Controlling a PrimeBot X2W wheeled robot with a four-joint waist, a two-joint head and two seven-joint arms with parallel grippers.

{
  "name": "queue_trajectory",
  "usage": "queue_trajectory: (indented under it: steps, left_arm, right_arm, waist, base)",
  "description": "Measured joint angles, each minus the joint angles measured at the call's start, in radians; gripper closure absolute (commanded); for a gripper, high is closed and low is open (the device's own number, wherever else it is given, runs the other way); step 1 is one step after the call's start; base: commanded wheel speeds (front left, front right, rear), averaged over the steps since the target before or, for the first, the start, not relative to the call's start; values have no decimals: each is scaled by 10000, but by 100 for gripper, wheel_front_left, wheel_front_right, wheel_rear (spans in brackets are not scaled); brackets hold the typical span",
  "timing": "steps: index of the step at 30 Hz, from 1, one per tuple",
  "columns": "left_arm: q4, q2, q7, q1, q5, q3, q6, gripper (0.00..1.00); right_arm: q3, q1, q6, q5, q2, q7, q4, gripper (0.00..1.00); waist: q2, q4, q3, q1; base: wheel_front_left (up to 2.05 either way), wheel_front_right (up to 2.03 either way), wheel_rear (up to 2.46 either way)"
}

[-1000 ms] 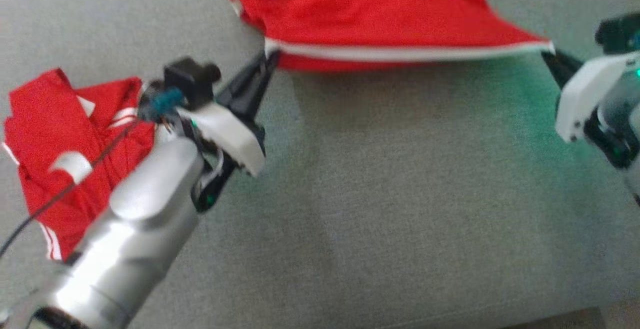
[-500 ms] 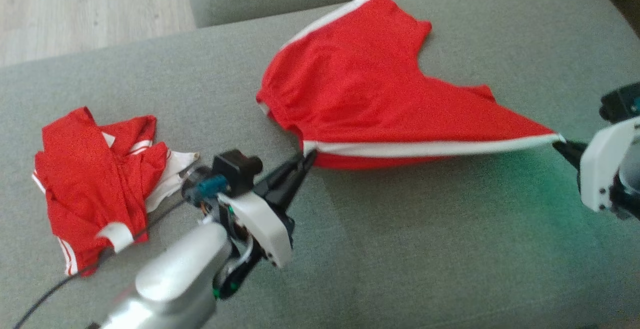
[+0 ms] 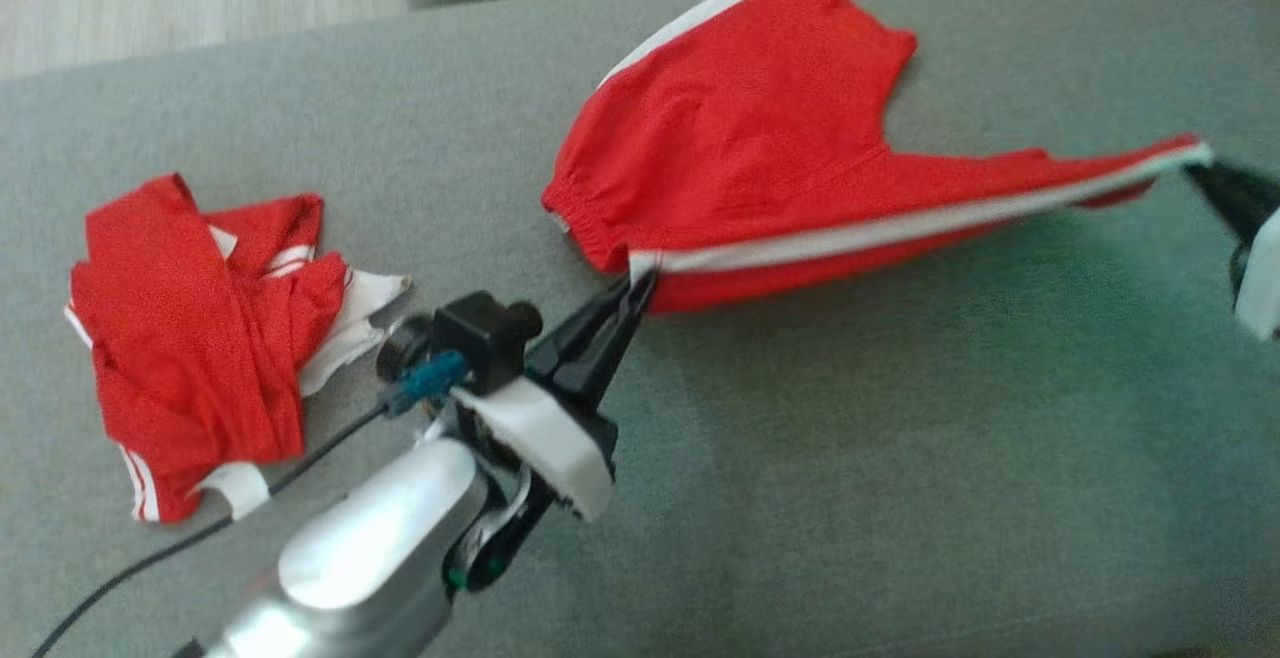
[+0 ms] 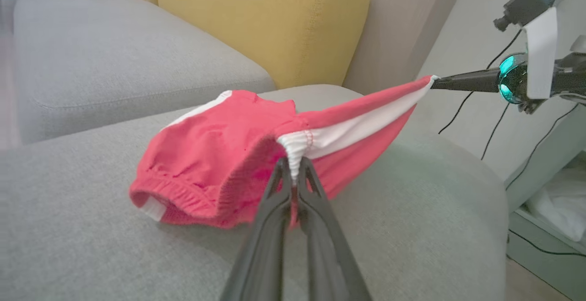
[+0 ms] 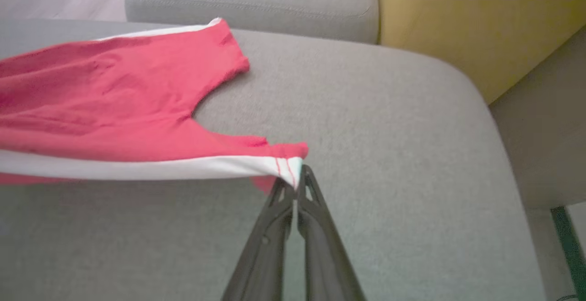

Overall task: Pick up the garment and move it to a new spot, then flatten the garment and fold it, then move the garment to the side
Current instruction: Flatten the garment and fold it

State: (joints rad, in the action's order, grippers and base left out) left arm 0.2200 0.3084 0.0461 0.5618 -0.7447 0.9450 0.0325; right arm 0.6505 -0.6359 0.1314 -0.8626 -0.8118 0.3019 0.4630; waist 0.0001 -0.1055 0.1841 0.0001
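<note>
The garment is a pair of red shorts with white side stripes, stretched over a grey sofa cushion. My left gripper is shut on its waistband corner, seen close up in the left wrist view as garment pinched by the left gripper. My right gripper is shut on the hem end of the white stripe at the right edge; the right wrist view shows the right gripper pinching the garment. The near edge hangs taut between both grippers, while the far leg rests on the cushion.
A second red-and-white garment lies crumpled at the cushion's left. A black cable trails from my left arm. Yellow back cushions and another grey seat stand behind. The right edge of the sofa drops off.
The camera has tilted, showing more of the sofa. My right gripper has lifted its end of the shorts up and further right, and the left gripper has stayed clamped on the waistband.
</note>
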Motion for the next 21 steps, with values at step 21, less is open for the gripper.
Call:
queue_trajectory:
  steps: [21]
  left_arm:
    - [1306,-1371,965,2440,761,-318,222,100]
  right_arm:
    - [-982,-3743,0,2635,1258,-1365,2125,100]
  waist:
    - [-1,1571,2378,1]
  base:
    - [0,0,0]
